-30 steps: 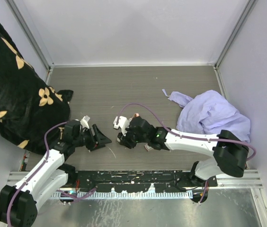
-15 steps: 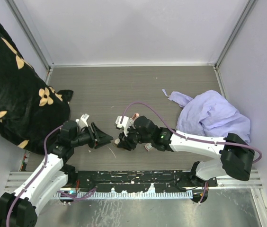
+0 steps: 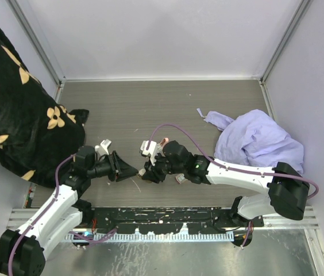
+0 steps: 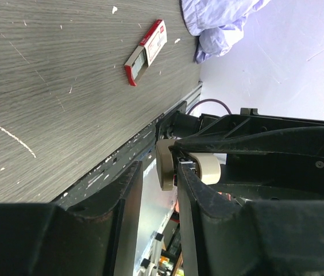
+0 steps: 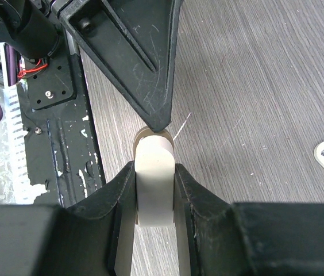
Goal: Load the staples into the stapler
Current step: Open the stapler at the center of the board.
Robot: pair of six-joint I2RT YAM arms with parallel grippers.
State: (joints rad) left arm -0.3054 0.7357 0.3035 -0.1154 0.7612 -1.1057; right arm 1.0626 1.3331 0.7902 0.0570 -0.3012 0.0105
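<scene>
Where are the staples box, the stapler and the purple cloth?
staples box [image 4: 149, 47], left wrist view, printed top
stapler [image 5: 155, 178], right wrist view, cream end
purple cloth [image 3: 259, 141], top external view, middle

The left arm [image 3: 53, 204] and right arm [image 3: 236, 172] wear white shells with black joints, each trailing a purple cable [image 3: 173, 127]. Black claw fingers [image 5: 139, 57] are scratched.

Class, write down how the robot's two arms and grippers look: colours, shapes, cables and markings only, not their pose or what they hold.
Both the left arm and right arm have white links with bulky black joints. A purple cable loops along each. The left gripper and right gripper are black, with tapered, wedge-shaped, scuffed fingers. No printed markings are legible.
</scene>
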